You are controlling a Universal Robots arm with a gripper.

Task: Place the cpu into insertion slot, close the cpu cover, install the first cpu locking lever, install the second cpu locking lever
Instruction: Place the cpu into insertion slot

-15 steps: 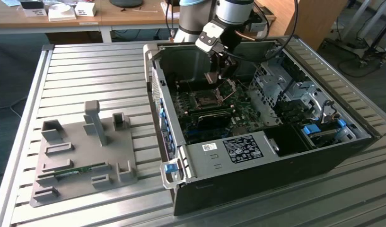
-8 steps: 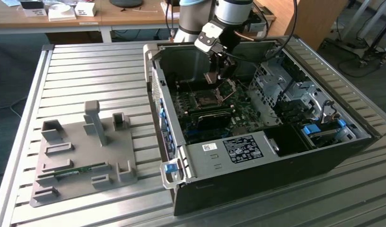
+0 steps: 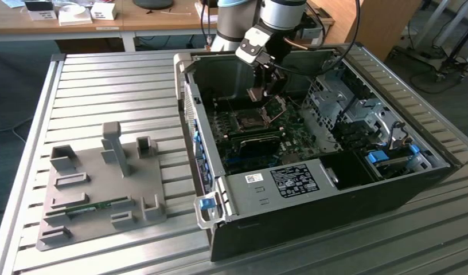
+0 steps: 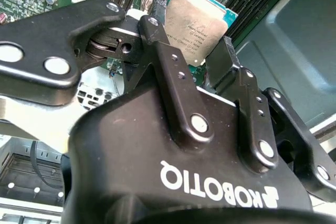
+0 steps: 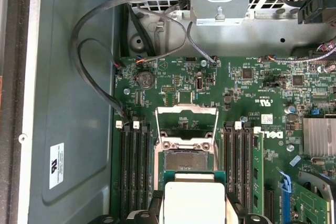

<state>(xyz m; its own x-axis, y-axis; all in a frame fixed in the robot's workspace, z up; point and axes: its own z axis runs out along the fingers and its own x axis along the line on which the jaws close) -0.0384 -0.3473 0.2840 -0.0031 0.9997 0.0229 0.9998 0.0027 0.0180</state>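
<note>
Claw (image 4: 191,40): clamped on the cpu (image 4: 197,24), a finger on each of two opposite edges.
Cpu: metal top visible in both wrist views, held in the air over the motherboard (image 5: 252,87) near the slot (image 5: 186,157), not seated.
Slot: uncovered, flanked by memory slots (image 5: 134,166).
Cover (image 5: 186,109): swung up off the slot.
Case (image 3: 311,212): lying open on the tabletop (image 3: 112,86), with the arm (image 3: 284,14) reaching in.
Fixture (image 3: 96,189): grey, on the tabletop at the exterior view's left of the case.

Your cpu (image 4: 199,24) has a dull, slightly mottled metal lid; your gripper (image 4: 190,43) looks glossy black, case wall (image 5: 84,171) matt grey metal.
</note>
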